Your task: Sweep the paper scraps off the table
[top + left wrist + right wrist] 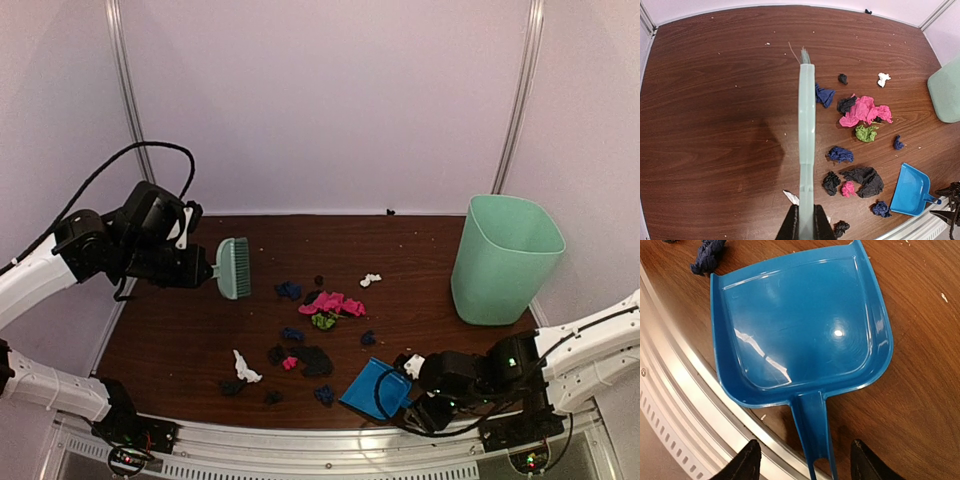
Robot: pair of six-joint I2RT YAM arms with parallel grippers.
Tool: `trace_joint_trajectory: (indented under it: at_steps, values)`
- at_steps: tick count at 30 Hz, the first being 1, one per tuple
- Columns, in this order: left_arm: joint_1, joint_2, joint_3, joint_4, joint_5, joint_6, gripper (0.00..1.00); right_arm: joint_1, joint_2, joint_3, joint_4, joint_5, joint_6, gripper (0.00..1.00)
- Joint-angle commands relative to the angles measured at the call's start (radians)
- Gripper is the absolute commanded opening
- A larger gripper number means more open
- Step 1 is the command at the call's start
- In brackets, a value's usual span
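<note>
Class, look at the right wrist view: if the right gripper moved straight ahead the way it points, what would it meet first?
The blue dustpan. Its handle lies between the open fingers of the right gripper, so the pan's back wall would likely come first, though height is unclear.

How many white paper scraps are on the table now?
2. One white scrap beyond the pink wads; another at front left. Others may hide under wads.
</note>
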Motion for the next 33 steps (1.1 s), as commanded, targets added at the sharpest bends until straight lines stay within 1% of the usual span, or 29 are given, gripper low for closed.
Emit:
trace_joint_trajectory:
  at_steps: [1,5,10,19,22,26,30,33]
  values:
    - [0.007,-0.022,-0.010,0.063,-0.006,0.013,0.00,0.034,-0.068,-0.072,0.124,0.144,0.030,0.61]
    - [0.007,-0.016,-0.007,0.069,-0.004,0.016,0.00,0.042,-0.076,-0.127,0.195,0.157,0.039,0.59]
    - [0.007,-0.014,-0.004,0.073,-0.002,0.017,0.00,0.065,-0.043,-0.165,0.266,0.148,0.040,0.53]
    - [0.007,-0.022,-0.016,0.088,0.006,0.023,0.00,0.075,0.004,-0.172,0.301,0.131,0.037,0.48]
    - [0.007,-0.016,-0.018,0.099,0.013,0.025,0.00,0.076,0.017,-0.173,0.302,0.129,0.035,0.42]
    - [0.007,-0.015,-0.020,0.113,0.016,0.033,0.00,0.075,0.031,-0.164,0.302,0.129,0.031,0.28]
    - [0.007,-0.014,-0.020,0.118,0.021,0.038,0.00,0.077,0.040,-0.139,0.306,0.150,0.027,0.24]
    - [0.007,-0.019,-0.019,0.118,0.023,0.043,0.00,0.076,0.048,-0.121,0.341,0.172,0.047,0.22]
